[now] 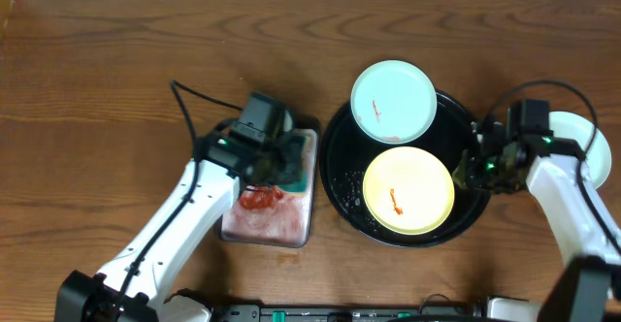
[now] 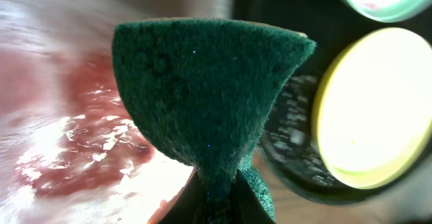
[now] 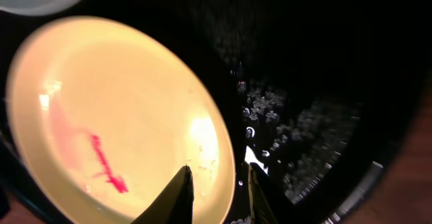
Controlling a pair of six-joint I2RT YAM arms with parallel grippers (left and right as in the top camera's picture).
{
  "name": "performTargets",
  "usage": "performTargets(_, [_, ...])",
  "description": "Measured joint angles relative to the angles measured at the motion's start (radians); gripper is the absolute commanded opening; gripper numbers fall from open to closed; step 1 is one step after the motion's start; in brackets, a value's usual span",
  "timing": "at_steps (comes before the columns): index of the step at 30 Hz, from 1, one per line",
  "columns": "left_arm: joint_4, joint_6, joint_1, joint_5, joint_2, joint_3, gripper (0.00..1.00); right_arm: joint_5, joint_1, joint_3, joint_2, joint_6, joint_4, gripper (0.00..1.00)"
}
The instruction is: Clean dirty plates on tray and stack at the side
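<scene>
The yellow plate (image 1: 408, 190) lay in the near part of the black tray (image 1: 340, 172), with a red smear in its middle. The mint plate (image 1: 393, 102), with a small red mark, sat at the far side of the tray, over its rim. Water drops lay on the bare tray floor. A third plate (image 1: 572, 126), pale, lay on the brown worktop (image 1: 116, 89) right of the tray, partly hidden by the right arm. Left of the tray stood a metal pan (image 1: 291, 227) smeared with red sauce.

The right claw (image 3: 217, 169) was at the right edge of the yellow plate, one finger on each side of the rim. I cannot tell if it pinched the rim. The left claw (image 2: 219, 200) was clamped on a green sponge (image 2: 202, 96) above the pan.
</scene>
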Motion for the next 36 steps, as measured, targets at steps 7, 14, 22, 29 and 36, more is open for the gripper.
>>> performTargets(7, [0.133, -0.061, -0.138, 0.043, 0.000, 0.000, 0.07, -0.034, 0.005, -0.003, 0.185, -0.035, 0.063, 0.06])
performTargets(14, [0.237, -0.143, -0.236, 0.043, 0.028, 0.000, 0.08, -0.034, 0.066, -0.002, 0.204, -0.044, 0.082, 0.01])
performTargets(22, [0.376, -0.210, -0.335, 0.043, 0.193, 0.000, 0.07, 0.097, 0.154, -0.002, 0.174, 0.041, 0.076, 0.01])
performTargets(29, [0.605, -0.286, -0.397, 0.067, 0.389, 0.000, 0.07, 0.145, 0.189, -0.002, 0.168, 0.080, 0.076, 0.01])
performTargets(36, [0.607, -0.309, -0.406, 0.081, 0.476, 0.031, 0.07, 0.149, 0.193, -0.002, 0.167, 0.090, 0.077, 0.01])
